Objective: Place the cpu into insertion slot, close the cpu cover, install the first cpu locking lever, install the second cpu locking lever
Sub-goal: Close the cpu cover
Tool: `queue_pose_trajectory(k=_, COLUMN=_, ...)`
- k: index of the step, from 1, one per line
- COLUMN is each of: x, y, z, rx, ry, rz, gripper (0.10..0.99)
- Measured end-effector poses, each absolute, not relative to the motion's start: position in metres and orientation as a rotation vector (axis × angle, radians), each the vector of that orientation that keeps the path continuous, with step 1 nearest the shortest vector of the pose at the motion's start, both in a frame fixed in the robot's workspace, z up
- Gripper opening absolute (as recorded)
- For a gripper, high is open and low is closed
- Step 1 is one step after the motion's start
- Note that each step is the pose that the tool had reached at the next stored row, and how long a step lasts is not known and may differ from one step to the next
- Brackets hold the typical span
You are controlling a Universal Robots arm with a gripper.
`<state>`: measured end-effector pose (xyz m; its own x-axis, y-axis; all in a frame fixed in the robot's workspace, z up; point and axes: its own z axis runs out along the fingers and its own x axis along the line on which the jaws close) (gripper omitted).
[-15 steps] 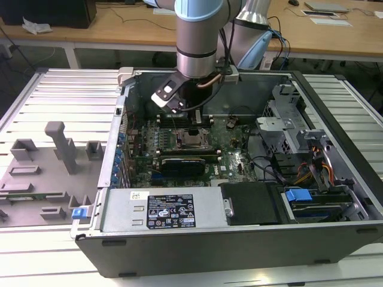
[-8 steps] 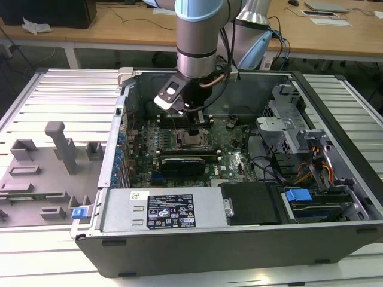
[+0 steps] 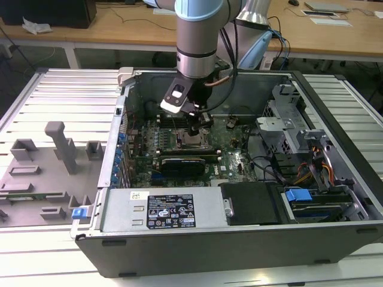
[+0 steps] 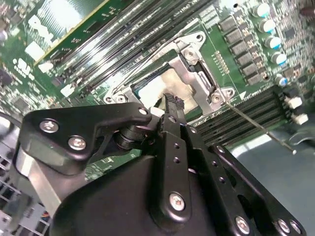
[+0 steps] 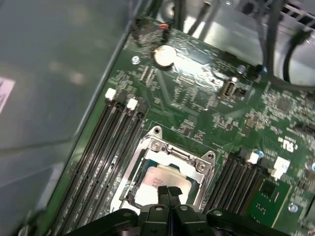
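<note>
While the arm reaches down into the open computer case (image 3: 179, 242), the gripper (image 5: 168, 192) has its two fingers pressed together with nothing between them, tips at the cpu (image 5: 158, 178); contact cannot be told. The cpu lies flat in the insertion slot (image 5: 135, 167) on the green motherboard (image 5: 197, 98), framed by the silvery cpu cover (image 5: 174, 156). A thin wire locking lever (image 4: 261, 129) juts free across the memory slots (image 4: 246, 110).
</note>
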<state>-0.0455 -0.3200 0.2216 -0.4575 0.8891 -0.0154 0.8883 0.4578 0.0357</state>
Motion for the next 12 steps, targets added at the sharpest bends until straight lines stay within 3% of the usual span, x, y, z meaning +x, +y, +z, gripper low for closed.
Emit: queue_pose_trajectory(k=12, x=-0.0456, y=-0.32, z=0.2209, rx=1.107, ry=2.903, rz=0.025, gripper=0.106)
